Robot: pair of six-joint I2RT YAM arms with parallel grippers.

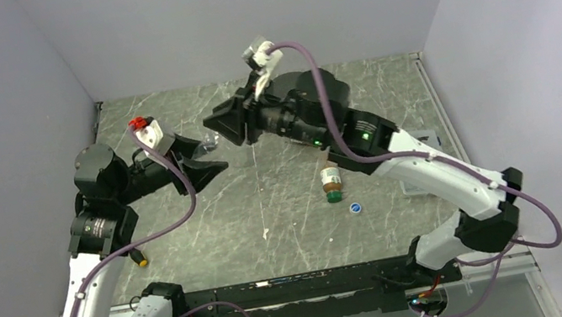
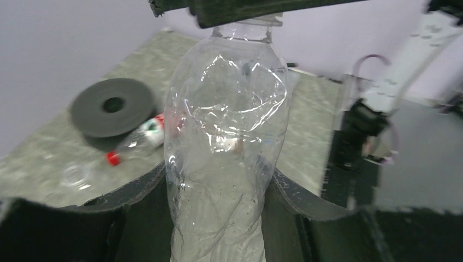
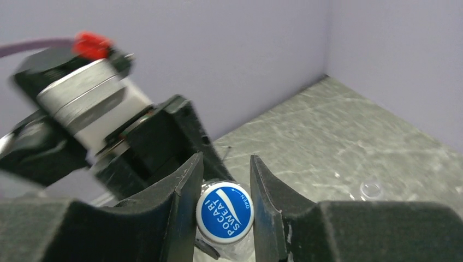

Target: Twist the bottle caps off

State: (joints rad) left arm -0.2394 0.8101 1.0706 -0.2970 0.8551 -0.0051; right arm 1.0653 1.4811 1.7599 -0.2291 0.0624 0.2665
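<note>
While the worktop (image 1: 288,225) carries the amber bottle (image 1: 331,178) lying on its side, your left claw (image 2: 218,180) clamps the clear bottle (image 2: 224,125) by its body, raised so it cannot spin. Your right claw (image 3: 225,172) is pinched tight on its blue Pocari Sweat cap (image 3: 225,212), set to twist.

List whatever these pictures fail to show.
- Top view: clear plastic bottle is mostly hidden by the left gripper and right gripper.
- Left wrist view: right gripper's fingers cover its cap; the lower edge cuts off its base.
- Right wrist view: fingers hide the bottle below its blue cap.
- Top view: amber-brown bottle's label too small to read.
</note>
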